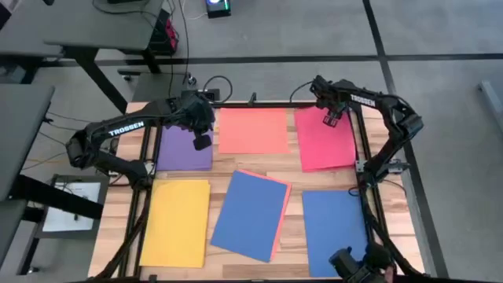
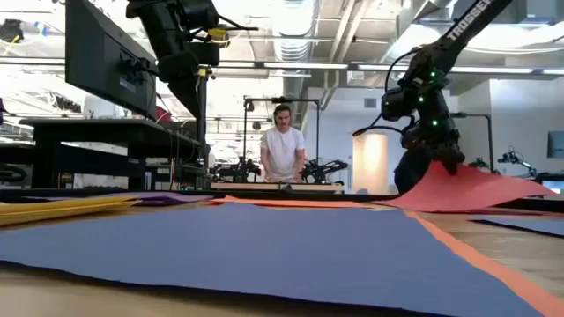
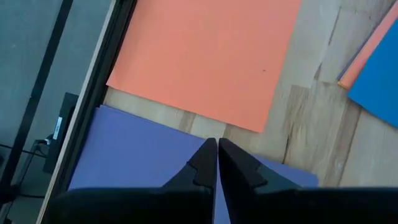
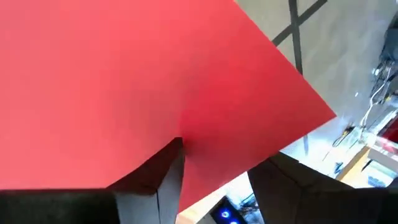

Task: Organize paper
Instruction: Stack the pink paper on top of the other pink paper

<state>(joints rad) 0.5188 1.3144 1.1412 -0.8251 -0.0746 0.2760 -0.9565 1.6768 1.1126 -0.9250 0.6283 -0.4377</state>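
Several coloured sheets of paper lie on the wooden table: purple and salmon-orange at the far side, yellow near left, blue near right. Another blue sheet lies askew on a salmon-orange one in the middle. My right gripper is open at the pink-red sheet at the far right. My left gripper hangs shut with nothing in it, well above the purple sheet's far right corner. My right gripper reaches the pink-red sheet's far edge with its two fingers apart, coming from above. Both fingers show. The far edge is raised off the table, and the sheet slopes down with its near part resting on the wood.
Black frame rails run along the table's left and right sides. A white sheet lies on a stand left of the table. A person stands at a bench beyond the far edge. Bare wood shows between the sheets.
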